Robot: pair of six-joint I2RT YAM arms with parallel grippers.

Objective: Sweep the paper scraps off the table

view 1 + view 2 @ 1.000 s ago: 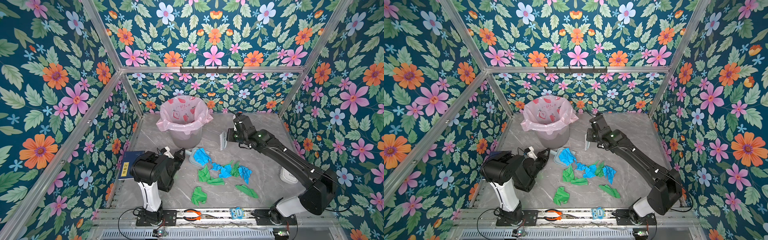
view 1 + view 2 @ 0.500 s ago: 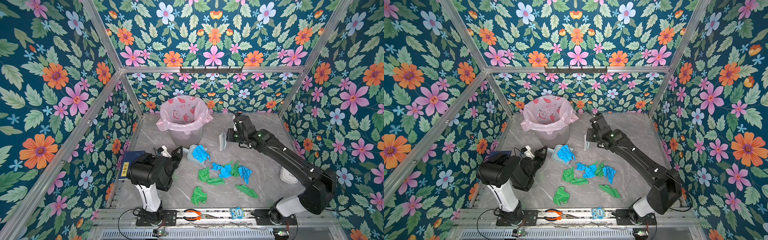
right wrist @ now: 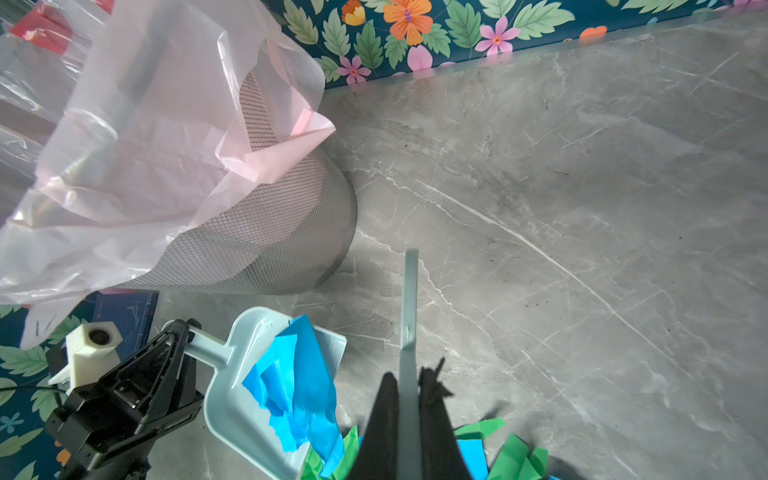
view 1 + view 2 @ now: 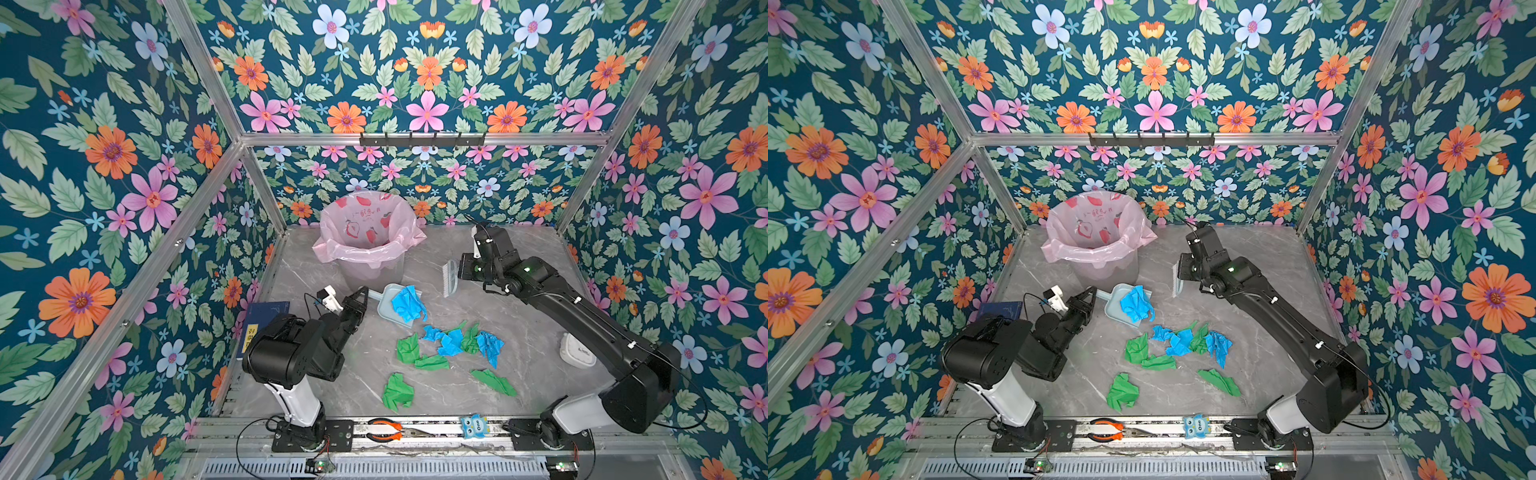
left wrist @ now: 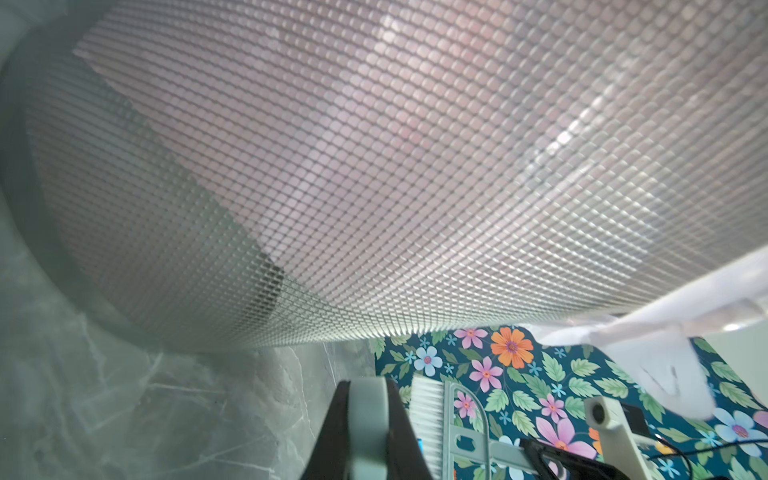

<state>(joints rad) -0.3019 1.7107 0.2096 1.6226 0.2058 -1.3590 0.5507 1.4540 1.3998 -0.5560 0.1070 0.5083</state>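
Observation:
Green and blue paper scraps [image 4: 449, 343] [image 4: 1179, 340] lie crumpled mid-table [image 4: 436, 399], with two green ones [image 4: 398, 390] nearer the front. My left gripper [image 4: 360, 293] [image 4: 1088, 297] [image 5: 368, 382] is shut on the handle of a pale blue dustpan [image 4: 384, 307] [image 3: 232, 399]. The pan carries one blue scrap [image 4: 409, 303] [image 3: 295, 386] and sits just in front of the bin. My right gripper [image 4: 463, 268] [image 4: 1183, 268] [image 3: 409, 374] is shut on a pale brush [image 4: 449, 278] [image 5: 428, 415], held above the table to the right of the pan.
A mesh bin [image 4: 365, 241] [image 5: 374, 166] with a pink bag stands at the back left. A dark blue book [image 4: 266, 316] lies at the left edge, a white device [image 4: 575, 353] at the right. Pliers [image 4: 384, 428] and an owl figure [image 4: 473, 426] rest on the front rail.
The left arm has shifted slightly, carrying the dustpan with its blue scrap a little higher. The right arm and brush have stayed put.

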